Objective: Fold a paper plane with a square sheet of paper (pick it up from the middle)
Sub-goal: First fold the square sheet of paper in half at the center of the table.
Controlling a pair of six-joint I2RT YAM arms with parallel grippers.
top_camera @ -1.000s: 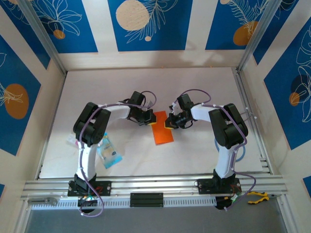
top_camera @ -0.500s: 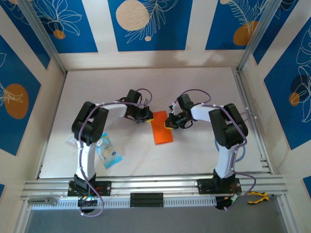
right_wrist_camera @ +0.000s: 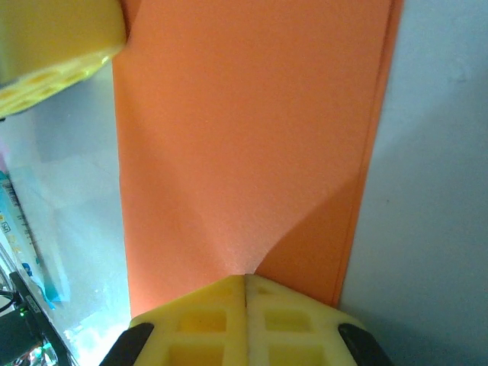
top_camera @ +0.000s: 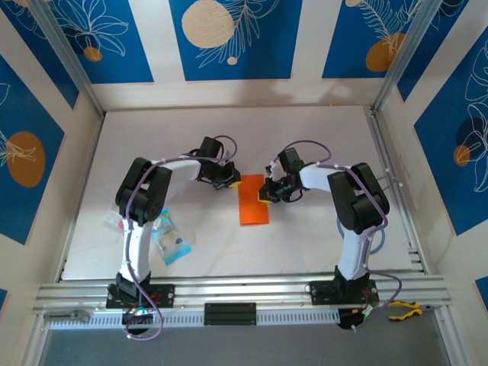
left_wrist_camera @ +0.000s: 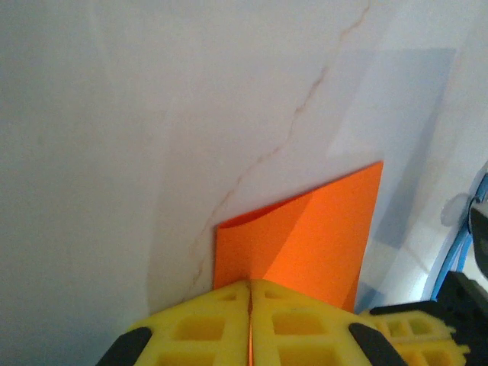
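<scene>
The square sheet of paper is bright orange and lies folded over into an upright rectangle at the middle of the table. My left gripper is at its far left corner, shut on the paper, with a sliver of orange showing between the yellow fingers. My right gripper is at the right edge, shut with its tips on the paper, which tents up toward the fingers. The two grippers face each other across the sheet.
A small blue and clear plastic packet lies by the left arm's base. The white table is walled by blue patterned panels, with an aluminium rail along the near edge. Bare tabletop lies beyond the paper.
My left gripper has drawn back toward the far left with the paper's corner, and the sheet now lies straighter. The right gripper has stayed in place.
</scene>
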